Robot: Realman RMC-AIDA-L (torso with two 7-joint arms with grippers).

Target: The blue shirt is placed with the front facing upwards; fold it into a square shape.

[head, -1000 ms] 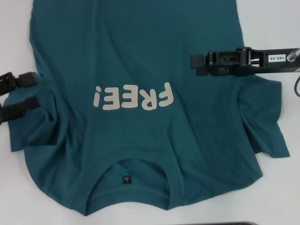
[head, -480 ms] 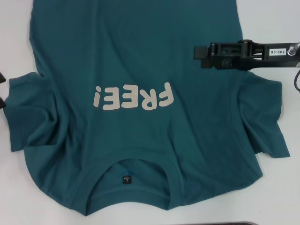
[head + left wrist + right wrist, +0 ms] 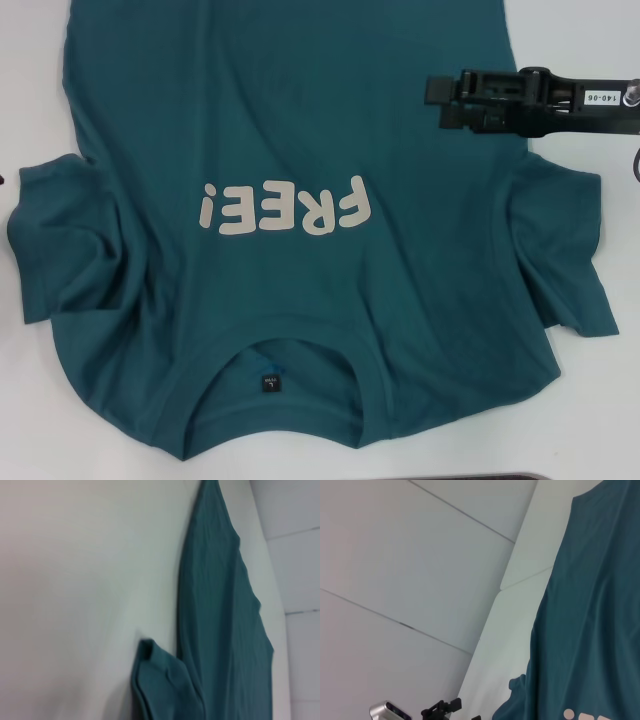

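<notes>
Left to right in our head view: our left gripper just shows a fingertip at the left edge, and the right wrist camera shows its fingers open; the left wrist camera only shows the shirt's left edge and sleeve on the white table (image 3: 30, 60). The blue shirt (image 3: 300, 130) lies front-up across the table, collar (image 3: 280, 395) nearest us, "FREE!" lettering (image 3: 287, 208) reading upside down from here. Left sleeve (image 3: 60, 245) is bunched and wrinkled beside the body, right sleeve (image 3: 565, 250) also rumpled but spread outward. Our right gripper (image 3: 436, 103) hovers over the shirt's right side just above the sleeve, fingers close together, holding no cloth as far as we can see. Progress: no fold visible yet, body fully open. Judgement: sleeves in, sides over, then the lengthwise fold all remain, so basically at the start.
</notes>
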